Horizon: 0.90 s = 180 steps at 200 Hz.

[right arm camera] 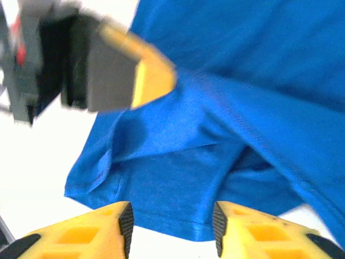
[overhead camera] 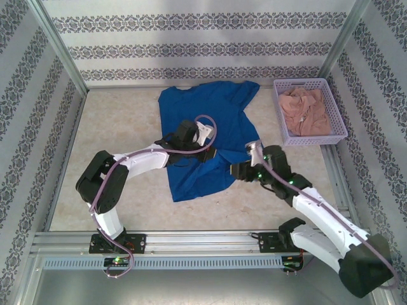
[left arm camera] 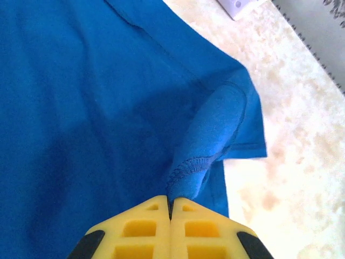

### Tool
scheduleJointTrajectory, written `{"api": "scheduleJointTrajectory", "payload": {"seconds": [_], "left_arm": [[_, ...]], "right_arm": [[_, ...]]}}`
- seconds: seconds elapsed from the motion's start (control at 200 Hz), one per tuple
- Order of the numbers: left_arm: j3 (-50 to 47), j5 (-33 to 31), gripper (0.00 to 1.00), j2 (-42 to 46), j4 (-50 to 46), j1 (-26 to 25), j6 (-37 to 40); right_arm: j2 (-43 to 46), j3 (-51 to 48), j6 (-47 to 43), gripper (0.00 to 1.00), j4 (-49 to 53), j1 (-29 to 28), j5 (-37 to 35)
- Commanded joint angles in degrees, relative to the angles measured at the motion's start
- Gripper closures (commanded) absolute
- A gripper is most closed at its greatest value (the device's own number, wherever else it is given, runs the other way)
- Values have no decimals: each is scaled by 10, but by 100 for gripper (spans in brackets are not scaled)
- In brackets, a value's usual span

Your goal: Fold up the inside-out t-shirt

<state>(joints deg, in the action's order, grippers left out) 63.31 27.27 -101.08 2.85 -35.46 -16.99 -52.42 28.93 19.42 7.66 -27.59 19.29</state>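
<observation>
Top external view, read left to right. You have the left pincer (overhead camera: pixel 213 154) over the middle of the inside-out t-shirt (overhead camera: pixel 203 105). The left wrist view confirms its jaws are pressed together on a raised ridge of blue cloth, stitching showing, that runs up toward a sleeve. Judgement: this pinch gives you a handle on the shirt's side, so it can be lifted and carried across for a fold.

T-shirt: spread on the worktop (overhead camera: pixel 121 121), collar away from the arms, lower hem toward them. The upper half is fairly flat and the lower half rumpled. No fold made yet.

Right pincer (overhead camera: pixel 245 170): at the shirt's lower right edge. In the right wrist view its jaws are spread, with the hem lying just ahead of the fingertips and nothing gripped. Judgement: it is lined up for a second hold so both arms can move one edge together. The cloth there is doubled and slack, so you may catch only one layer.

Right of the shirt, well apart: a lavender basket (overhead camera: pixel 316 141) with a pinkish-beige garment (overhead camera: pixel 308 111) bundled inside. Not part of this job.

Surface: pale beige, mottled, matte.

Room: patterned grey-and-white wall panels (overhead camera: pixel 191 38) stand on three sides of the shirt, with metal corner posts. An aluminium rail (overhead camera: pixel 191 240) on the shirt's near side carries both arm bases.
</observation>
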Motion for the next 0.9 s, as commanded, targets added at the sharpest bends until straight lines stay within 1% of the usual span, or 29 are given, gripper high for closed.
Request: {"api": "scheduleJointTrajectory", "payload": {"seconds": [0.0,0.07,0.14,0.3,0.405,0.535,0.665,0.819,0.894], "left_arm": [[34,41,100,20,-4,8,-55],[53,40,100,34,-32,9,-47],[75,29,100,49,-78,10,-30],[113,-3,100,84,-177,18,13],[110,-4,100,114,-184,22,16],[112,-6,100,138,-188,22,21],[122,-18,100,146,-214,22,40],[119,-38,100,165,-231,22,57],[112,-53,100,177,-236,22,65]], "right_arm": [[-34,-56,-52,60,-165,-67,-71],[-84,-63,-83,63,-239,-107,-90],[-142,-56,-107,69,-294,-135,-125],[-256,-49,-114,76,-409,-139,-174],[-318,-36,-128,79,-453,-147,-193],[-383,-6,-156,82,-472,-163,-238],[-435,15,-166,83,-494,-162,-267],[-475,49,-151,85,-479,-146,-291],[-478,59,-133,86,-468,-125,-293]]}}
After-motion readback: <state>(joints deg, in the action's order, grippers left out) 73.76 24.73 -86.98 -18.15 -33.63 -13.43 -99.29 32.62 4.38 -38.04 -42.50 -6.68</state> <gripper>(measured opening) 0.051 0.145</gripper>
